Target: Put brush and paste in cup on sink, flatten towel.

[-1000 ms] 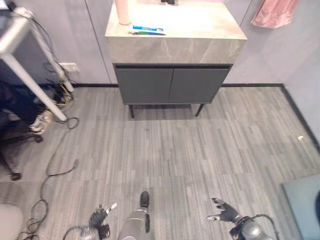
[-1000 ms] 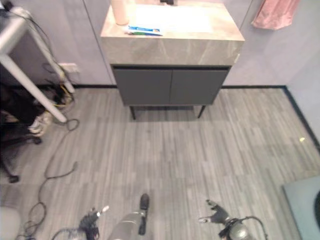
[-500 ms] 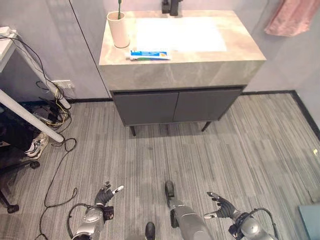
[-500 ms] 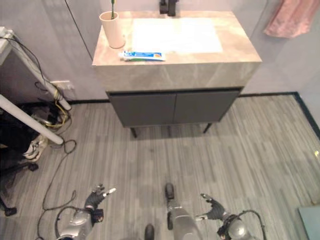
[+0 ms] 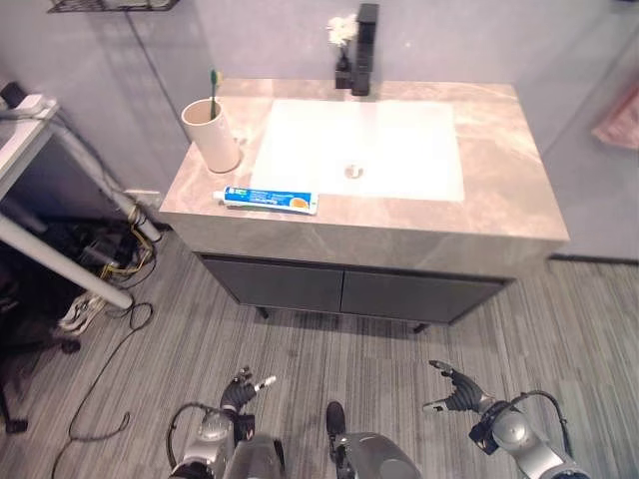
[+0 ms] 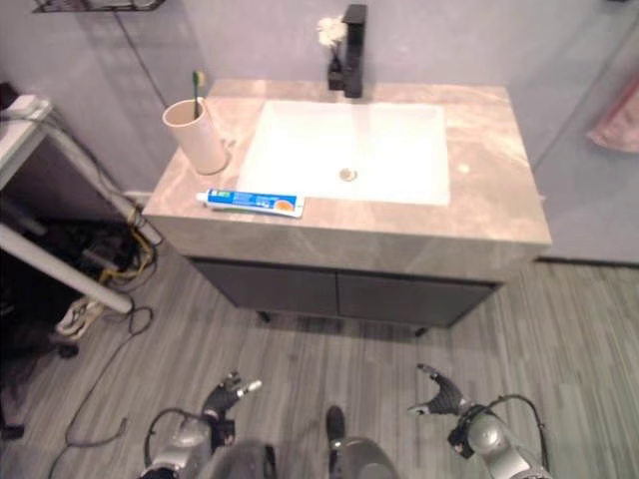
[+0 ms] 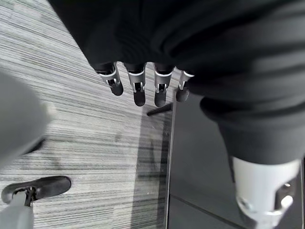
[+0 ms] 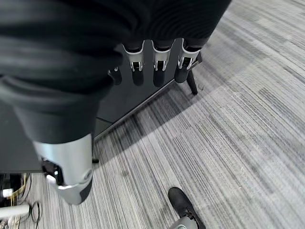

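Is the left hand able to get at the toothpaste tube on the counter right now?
Probably not yet. The left hand hangs open well above the floor, in front of the cabinet, while the toothpaste tube lies up on the counter near its front edge. Nothing blocks it; the arm must rise first.

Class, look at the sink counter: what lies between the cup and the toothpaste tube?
Nothing: in the left eye view, bare counter separates the cup from the toothpaste tube lying nearer the front edge.
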### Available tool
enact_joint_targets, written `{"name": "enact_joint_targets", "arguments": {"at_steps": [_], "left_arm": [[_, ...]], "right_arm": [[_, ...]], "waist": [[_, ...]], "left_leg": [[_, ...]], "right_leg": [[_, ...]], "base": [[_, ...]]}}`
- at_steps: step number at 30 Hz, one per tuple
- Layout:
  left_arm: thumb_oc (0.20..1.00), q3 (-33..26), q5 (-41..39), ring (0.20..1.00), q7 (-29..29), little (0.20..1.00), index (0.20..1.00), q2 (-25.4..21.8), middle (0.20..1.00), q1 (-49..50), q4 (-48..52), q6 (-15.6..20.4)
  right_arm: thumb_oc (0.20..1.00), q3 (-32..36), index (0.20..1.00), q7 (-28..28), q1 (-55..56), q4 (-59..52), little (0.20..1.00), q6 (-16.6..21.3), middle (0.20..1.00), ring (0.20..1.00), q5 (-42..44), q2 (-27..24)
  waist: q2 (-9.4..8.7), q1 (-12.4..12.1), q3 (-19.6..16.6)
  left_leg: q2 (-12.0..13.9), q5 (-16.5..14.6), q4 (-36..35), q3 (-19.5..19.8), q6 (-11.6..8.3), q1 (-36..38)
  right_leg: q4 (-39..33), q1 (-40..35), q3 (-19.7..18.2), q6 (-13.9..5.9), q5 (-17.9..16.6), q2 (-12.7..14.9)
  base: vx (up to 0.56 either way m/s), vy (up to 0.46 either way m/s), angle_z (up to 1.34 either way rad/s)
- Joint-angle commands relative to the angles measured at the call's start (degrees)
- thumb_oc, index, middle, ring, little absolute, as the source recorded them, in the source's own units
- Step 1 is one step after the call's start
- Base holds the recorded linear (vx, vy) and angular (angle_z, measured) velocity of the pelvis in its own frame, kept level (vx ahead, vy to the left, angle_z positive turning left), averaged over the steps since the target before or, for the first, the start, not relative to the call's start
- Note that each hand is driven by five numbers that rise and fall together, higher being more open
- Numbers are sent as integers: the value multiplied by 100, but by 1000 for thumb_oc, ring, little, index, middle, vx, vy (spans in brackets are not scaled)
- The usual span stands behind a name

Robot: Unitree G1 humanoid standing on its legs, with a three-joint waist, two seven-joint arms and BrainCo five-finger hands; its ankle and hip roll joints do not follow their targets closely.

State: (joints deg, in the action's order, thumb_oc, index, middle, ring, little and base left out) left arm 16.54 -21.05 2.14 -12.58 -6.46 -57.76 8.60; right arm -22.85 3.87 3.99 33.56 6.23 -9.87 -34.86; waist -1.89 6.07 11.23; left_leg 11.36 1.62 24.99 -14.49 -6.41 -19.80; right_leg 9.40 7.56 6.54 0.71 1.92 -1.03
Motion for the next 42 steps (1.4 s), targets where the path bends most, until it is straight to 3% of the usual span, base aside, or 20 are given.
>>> {"name": "enact_joint_targets", "arguments": {"at_steps": [1, 2, 4, 6, 13, 20, 25, 26, 27, 28, 29, 30, 34, 35, 36, 37, 38, 39, 41, 42], "left_arm": [[1000, -26, 331, 1000, 186, 1000, 1000, -308, 1000, -278, -108, 147], [1000, -40, 381, 1000, 220, 1000, 1000, -321, 1000, -302, -235, 157], [1000, -137, 298, 1000, 237, 1000, 1000, -347, 1000, -227, -218, 185], [1000, -223, 310, 1000, 174, 1000, 1000, -414, 1000, -163, -280, 196], [1000, -298, 463, 1000, 158, 1000, 1000, -689, 1000, -79, -138, 285], [1000, -377, 641, 1000, 160, 1000, 1000, -786, 1000, 71, -140, 327], [1000, -56, 1593, 1000, 255, 1000, 1000, -1283, 1000, 457, 620, 436], [1000, -61, 1597, 1000, 257, 1000, 1000, -1287, 1000, 461, 626, 432], [1000, 107, 2330, 1000, 345, 1000, 1000, -1529, 1000, 564, 777, 420], [1000, 101, 2333, 1000, 347, 1000, 1000, -1533, 1000, 563, 780, 417], [1000, 308, 2894, 1000, 314, 1000, 1000, -1826, 1000, 678, 1082, 508], [1000, 356, 3151, 1000, 362, 1000, 1000, -1955, 1000, 699, 1169, 547], [1000, 317, 3339, 1000, 429, 1000, 1000, -2151, 1000, 916, 1347, 668], [1000, 422, 3619, 1000, 406, 1000, 1000, -2567, 1000, 1054, 1867, 778], [1000, 417, 3619, 1000, 404, 1000, 1000, -2570, 1000, 1059, 1872, 776], [1000, 405, 3927, 1000, 390, 1000, 1000, -3234, 1000, 1260, 2901, 1055], [1000, 398, 3925, 1000, 385, 1000, 1000, -3240, 1000, 1270, 2911, 1051], [1000, 309, 4209, 1000, 396, 1000, 1000, -4023, 1000, 1454, 3963, 1331], [1000, 138, 4271, 1000, 413, 1000, 1000, -4397, 1000, 1631, 4389, 1429], [1000, -364, 4168, 1000, 374, 1000, 1000, -5035, 1000, 2024, 5130, 1561]], "right_arm": [[1000, 8, 1000, -76, 151, -249, 1000, 76, 1000, 1000, -127, -248], [1000, -113, 1000, -48, 28, -220, 1000, 76, 1000, 1000, -226, -290], [1000, -183, 1000, -21, -77, -351, 1000, 115, 1000, 1000, -298, -334], [1000, -93, 1000, 60, -15, -453, 1000, 148, 1000, 1000, -443, -392], [1000, -134, 1000, 11, -236, -390, 1000, 192, 1000, 1000, -844, -397], [1000, -192, 1000, 11, -236, -411, 1000, 224, 1000, 1000, -981, -304], [1000, -22, 1000, -214, -425, -99, 1000, 190, 1000, 1000, -874, -109], [1000, -28, 1000, -217, -433, -89, 1000, 193, 1000, 1000, -874, -102], [1000, -54, 1000, -318, -709, 343, 1000, 206, 1000, 1000, -642, 53], [1000, -60, 1000, -322, -721, 355, 1000, 212, 1000, 1000, -642, 60], [1000, -13, 1000, -393, -769, 589, 1000, 223, 1000, 1000, -424, 153], [1000, 35, 1000, -426, -815, 824, 1000, 216, 1000, 1000, -296, 226], [1000, -3, 1000, -440, -1003, 1271, 1000, 233, 1000, 1000, -34, 307], [1000, -5, 1000, -489, -1065, 1532, 1000, 265, 1000, 1000, 13, 304], [1000, -8, 1000, -489, -1066, 1533, 1000, 266, 1000, 1000, 13, 307], [1000, 55, 1000, -574, -1053, 1793, 1000, 351, 1000, 1000, 12, 287], [1000, 51, 1000, -575, -1053, 1794, 1000, 352, 1000, 1000, 12, 291], [1000, 87, 1000, -615, -956, 2064, 1000, 376, 1000, 1000, -109, 254], [1000, 67, 1000, -661, -901, 2274, 1000, 379, 1000, 1000, -213, 308], [1000, 79, 1000, -706, -788, 2678, 1000, 344, 1000, 1000, -347, 409]], "waist": [[53, 160, -5], [79, 95, -11], [82, 39, -41], [65, 53, -134], [-3, -127, -168], [-125, -231, -282], [-146, -406, -268], [-150, -401, -270], [-76, -590, -205], [-84, -580, -213], [-40, -538, -234], [-10, -603, -235], [40, -743, -275], [104, -819, -290], [103, -810, -292], [193, -936, -293], [191, -925, -295], [295, -1067, -309], [323, -1067, -339], [410, -1140, -392]], "left_leg": [[113, 578, -1277, 228, -16, 840], [91, 669, -1438, 667, -26, 878], [-242, 300, -1362, 1264, -8, 1048], [-484, -126, -1403, 1137, 103, 1124], [-752, -523, -1136, 684, 299, 1079], [-842, -534, -1311, 566, 374, 1171], [-927, -399, -1889, 607, 460, 1299], [-927, -392, -1899, 610, 460, 1300], [-881, -369, -1962, 564, 464, 1282], [-887, -346, -1971, 568, 465, 1264], [-966, -281, -2114, 763, 480, 1254], [-955, -215, -2183, 821, 450, 1272], [-970, -43, -2436, 973, 373, 1306], [-999, 90, -2601, 1162, 296, 1280], [-1001, 93, -2604, 1170, 296, 1280], [-1029, 210, -2749, 1434, 215, 1206], [-1030, 213, -2751, 1443, 215, 1205], [-1089, 319, -2829, 1660, 173, 1118], [-1116, 300, -2898, 1800, 149, 1151], [-1180, 334, -2944, 1989, 120, 1105]], "right_leg": [[-325, -159, -537, -553, -55, 486], [-232, -178, -630, -610, -7, 505], [-74, -178, -843, -678, 31, 565], [-63, -256, -1025, -810, 41, 771], [-391, -247, -1104, -1142, -438, 1269], [-578, -265, -1002, -1302, -932, 1428], [-672, -138, -712, -1433, -1465, 1548], [-675, -138, -708, -1432, -1468, 1548], [-661, -151, -89, -1384, -1246, 1505], [-667, -136, -85, -1382, -1260, 1510], [-671, -98, -535, -1304, -839, 1150], [-773, -144, -600, -1264, -728, 1131], [-1043, -311, -408, -1195, -699, 1140], [-1124, -371, -298, -1179, -650, 1124], [-1126, -374, -290, -1179, -649, 1125], [-1231, -438, -115, -1170, -603, 1126], [-1235, -442, -106, -1170, -603, 1127], [-1276, -499, 92, -1178, -616, 1172], [-1304, -601, 236, -1183, -555, 1184], [-1375, -698, 458, -1210, -566, 1238]], "base": [[332, 229, 12], [415, 311, 9], [333, 294, -81], [294, 315, -120], [70, 230, -14], [30, 126, -7], [-28, 69, 2], [-112, 59, 12], [-72, 44, 8], [-66, 80, -11], [12, 48, -15], [20, 43, 11], [-8, -44, 37], [-18, -40, 46], [-47, -88, 70], [-26, -51, 65], [-59, -79, 87], [14, -51, 77], [33, -40, 86], [17, 6, 88]]}}
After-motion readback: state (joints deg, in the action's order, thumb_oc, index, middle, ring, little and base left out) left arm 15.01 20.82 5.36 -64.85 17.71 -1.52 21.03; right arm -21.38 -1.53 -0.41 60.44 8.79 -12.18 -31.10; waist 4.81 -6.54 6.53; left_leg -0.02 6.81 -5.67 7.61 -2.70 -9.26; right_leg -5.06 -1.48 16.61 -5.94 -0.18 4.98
